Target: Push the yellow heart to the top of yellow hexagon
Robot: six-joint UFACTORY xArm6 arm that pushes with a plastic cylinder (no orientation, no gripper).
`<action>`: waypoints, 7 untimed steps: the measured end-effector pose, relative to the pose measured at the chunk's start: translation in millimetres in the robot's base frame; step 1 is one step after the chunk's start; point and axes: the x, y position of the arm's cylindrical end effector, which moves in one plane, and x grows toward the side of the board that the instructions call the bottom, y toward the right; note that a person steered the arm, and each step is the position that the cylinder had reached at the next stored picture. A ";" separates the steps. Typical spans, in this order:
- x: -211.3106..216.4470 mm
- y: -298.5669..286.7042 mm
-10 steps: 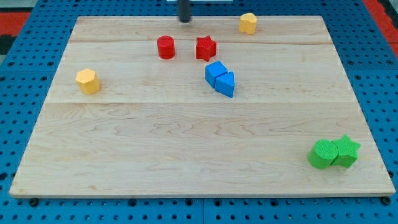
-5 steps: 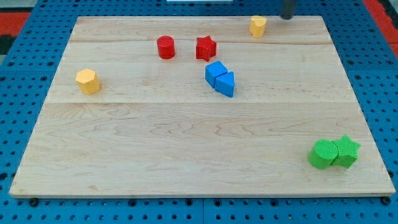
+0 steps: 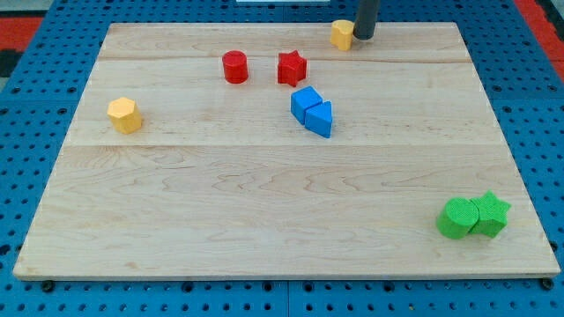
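The yellow heart (image 3: 342, 34) sits near the board's top edge, right of centre. My tip (image 3: 363, 36) stands right against the heart's right side. The yellow hexagon (image 3: 124, 114) lies far off at the view's left, about mid-height of the board's upper half.
A red cylinder (image 3: 234, 67) and a red star (image 3: 292, 68) lie between heart and hexagon, below the heart's row. A blue cube (image 3: 305, 103) touches a blue triangle (image 3: 321, 119) near centre. A green cylinder (image 3: 456, 218) and green star (image 3: 490, 214) sit at bottom right.
My tip swung from the top centre round to the heart's right side. The heart first shifted right, then slid back left to about where it began.
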 end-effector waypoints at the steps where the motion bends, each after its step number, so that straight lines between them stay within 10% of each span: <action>1: -6.7 -23.9; 7: 5.0 -86.4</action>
